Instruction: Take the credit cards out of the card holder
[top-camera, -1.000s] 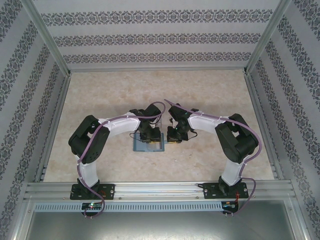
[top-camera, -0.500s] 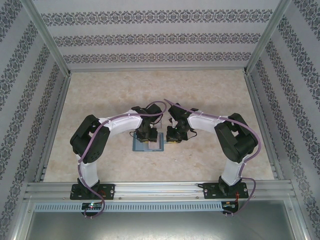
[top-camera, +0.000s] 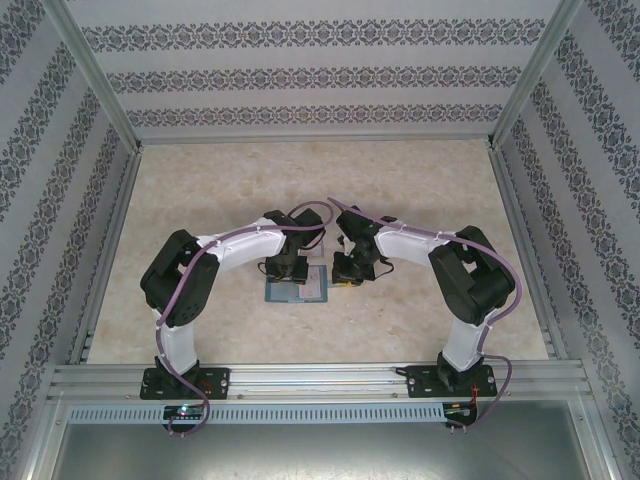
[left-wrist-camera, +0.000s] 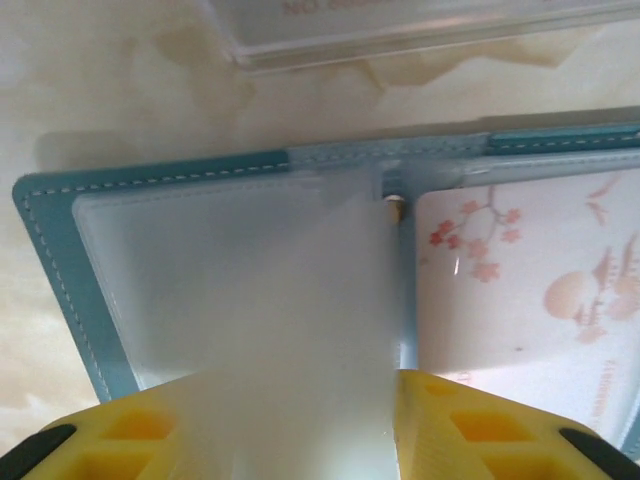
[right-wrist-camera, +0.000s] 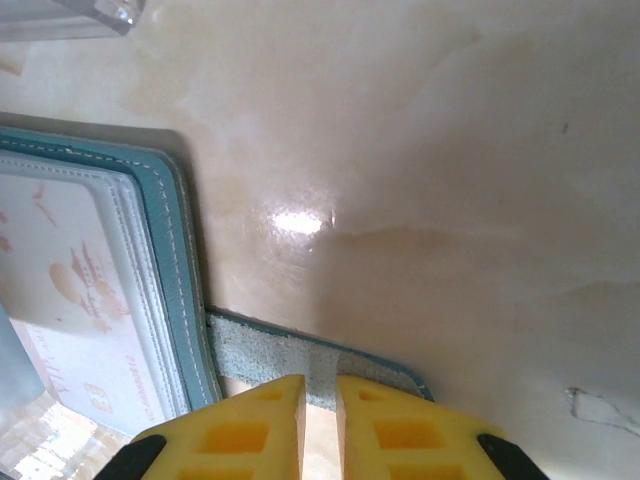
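We see the holder (top-camera: 300, 292) lying open and flat on the tabletop (top-camera: 420, 190) between the two arms, close under their claws. The left claw (left-wrist-camera: 305, 385) hangs low over the holder's left half with its jaws standing apart, and a frosted sleeve (left-wrist-camera: 270, 300) rises from the spine up between the yellow fingers (left-wrist-camera: 480, 430); we cannot tell whether the pads touch it. In the half nearer the right arm a pale card (left-wrist-camera: 540, 290) with reddish blossoms sits tucked behind a clear window. The right claw (right-wrist-camera: 320, 385) is closed down to a thin slit, its tips at the grey-blue tab (right-wrist-camera: 285, 345) that juts from the holder's right edge; whether it pinches the tab we cannot tell. A clear tray (left-wrist-camera: 400, 25) lies just beyond the holder's far edge, not touching it
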